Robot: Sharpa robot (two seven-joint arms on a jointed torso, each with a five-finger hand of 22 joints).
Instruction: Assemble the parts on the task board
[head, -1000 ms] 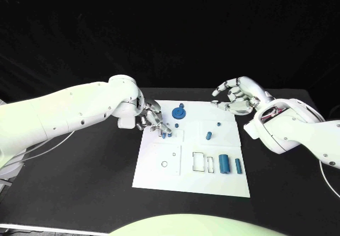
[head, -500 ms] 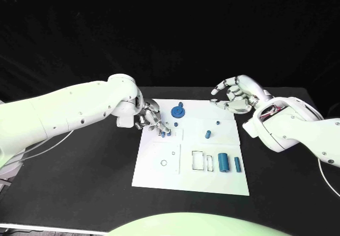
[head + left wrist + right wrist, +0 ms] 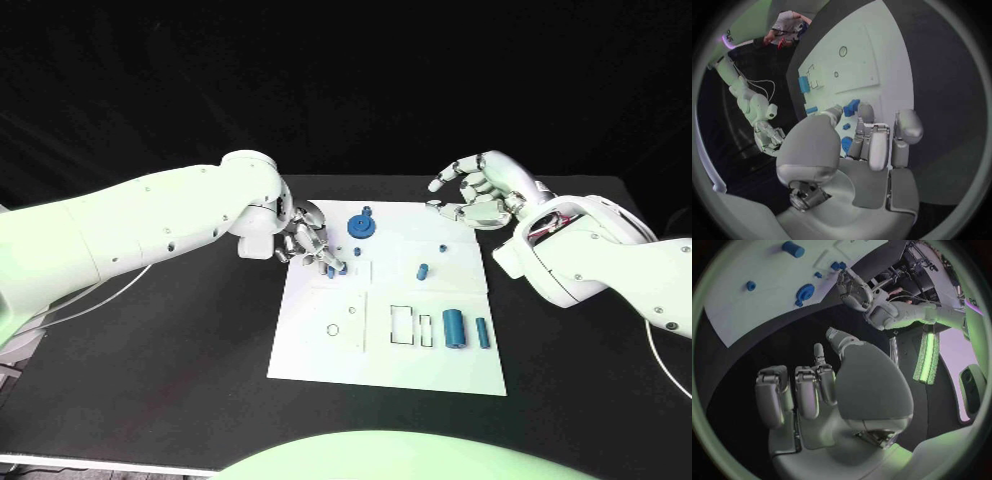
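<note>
Black table (image 3: pixel 173 340) w/ white board (image 3: pixel 397 345) mid; left hand (image 3: pixel 306 240) over board's far-left part, fingers bunched down at a small blue part (image 3: pixel 336 270), grip can't tell. Right hand (image 3: pixel 483 192) off far-right corner, fingers curled apart, holding nothing. Blue disc (image 3: pixel 362 229), peg (image 3: pixel 423 271), two cyls (image 3: pixel 456 328) lie on board, nothing blocking them.

Left hand (image 3: pixel 307 243) fingers down and together; right hand (image 3: pixel 483 192) raised, loosely curled, empty.
</note>
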